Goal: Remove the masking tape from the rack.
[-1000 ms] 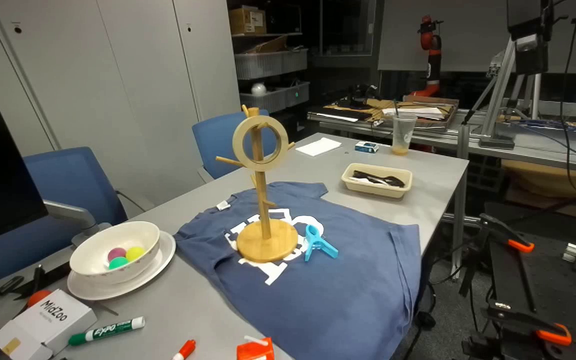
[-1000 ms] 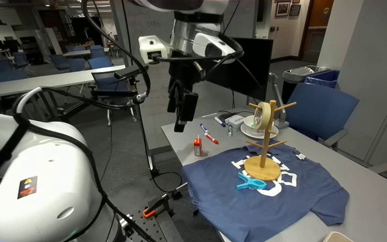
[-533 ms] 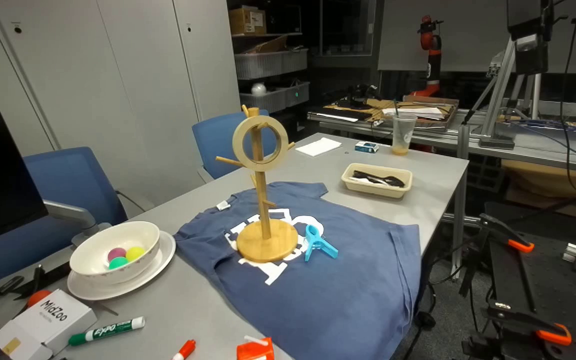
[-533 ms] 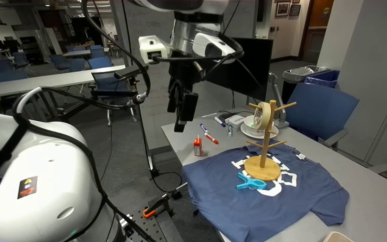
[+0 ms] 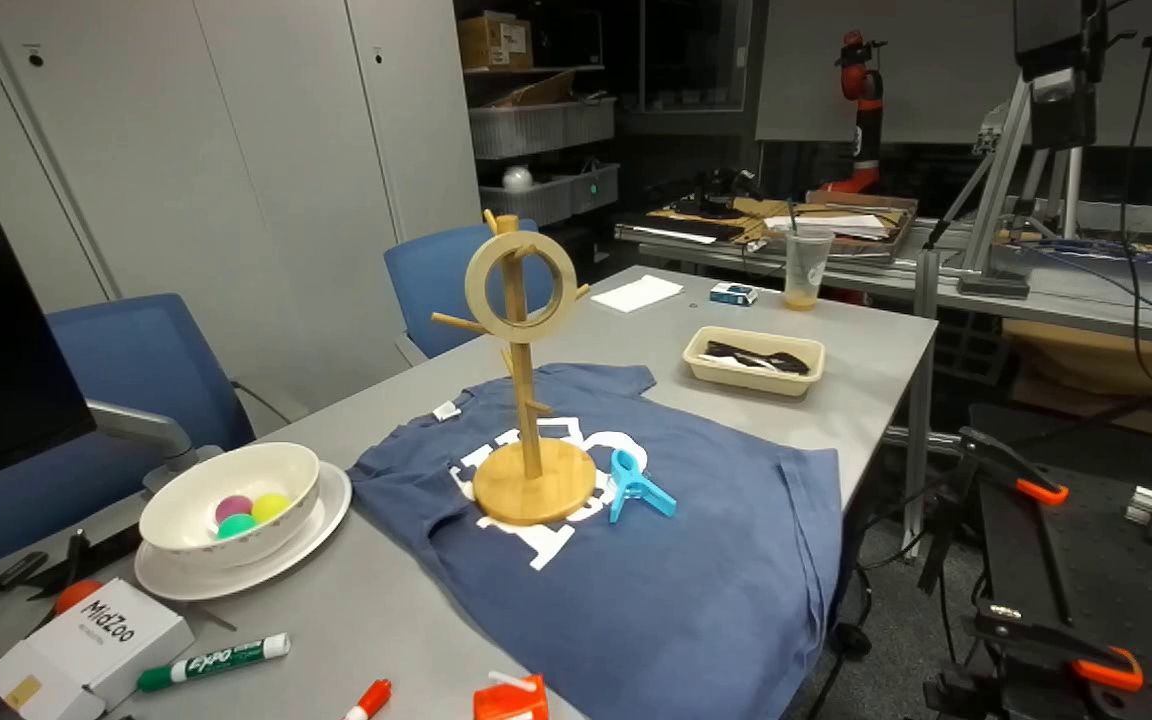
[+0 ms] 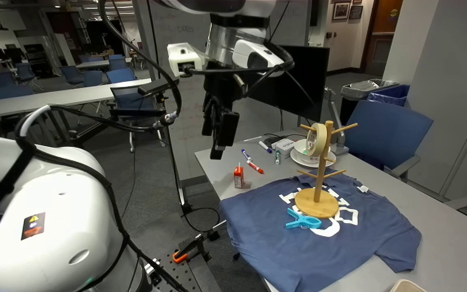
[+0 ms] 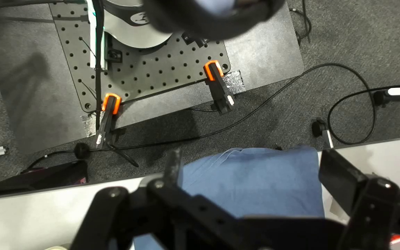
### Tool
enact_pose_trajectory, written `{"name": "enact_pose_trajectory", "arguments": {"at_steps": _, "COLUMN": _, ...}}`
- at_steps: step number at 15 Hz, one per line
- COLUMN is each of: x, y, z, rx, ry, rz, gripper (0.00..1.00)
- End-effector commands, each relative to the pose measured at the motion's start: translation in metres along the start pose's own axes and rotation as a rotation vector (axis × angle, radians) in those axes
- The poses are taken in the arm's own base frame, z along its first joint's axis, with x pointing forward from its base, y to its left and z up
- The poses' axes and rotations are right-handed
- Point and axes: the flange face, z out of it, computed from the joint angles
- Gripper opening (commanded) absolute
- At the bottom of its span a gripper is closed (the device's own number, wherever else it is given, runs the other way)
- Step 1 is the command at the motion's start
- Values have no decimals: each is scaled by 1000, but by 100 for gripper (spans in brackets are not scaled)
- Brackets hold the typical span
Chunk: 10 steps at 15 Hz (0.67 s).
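Masking tape (image 6: 321,140), hung on rack (image 6: 320,178), well apart from tool (image 7: 254,170)

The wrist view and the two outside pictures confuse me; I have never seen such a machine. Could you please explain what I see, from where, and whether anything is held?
This is a robot arm ending in a gripper. Two pictures are taken from outside; the wrist view is taken from the arm itself, looking down past the two fingers. On the gray table lies a blue shirt; on that stands a wooden rack with masking tape hanging near its top, and a clamp lies beside the rack. Nearby are a bowl, markers and a tray. The open gripper holds nothing.
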Motion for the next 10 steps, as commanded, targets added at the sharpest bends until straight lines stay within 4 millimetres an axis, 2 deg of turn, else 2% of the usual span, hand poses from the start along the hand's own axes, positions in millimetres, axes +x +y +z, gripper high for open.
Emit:
{"name": "enact_pose_trajectory", "arguments": {"at_steps": 1, "x": 0, "y": 0, "z": 0, "rx": 0, "ry": -1, "rz": 0, "gripper": 100}}
{"name": "enact_pose_trajectory", "arguments": {"at_steps": 6, "x": 1, "y": 0, "z": -1, "rx": -2, "ry": 10, "rz": 0, "gripper": 100}}
{"name": "enact_pose_trajectory", "arguments": {"at_steps": 7, "x": 46, "y": 33, "z": -36, "rx": -22, "ry": 17, "rz": -10, "gripper": 100}}
{"name": "enact_pose_trajectory", "arguments": {"at_steps": 8, "x": 51, "y": 37, "z": -40, "rx": -46, "ry": 40, "rz": -23, "gripper": 100}}
{"name": "enact_pose_trajectory", "arguments": {"at_steps": 10, "x": 78, "y": 56, "z": -61, "rx": -86, "ry": 110, "rz": -25, "gripper": 100}}
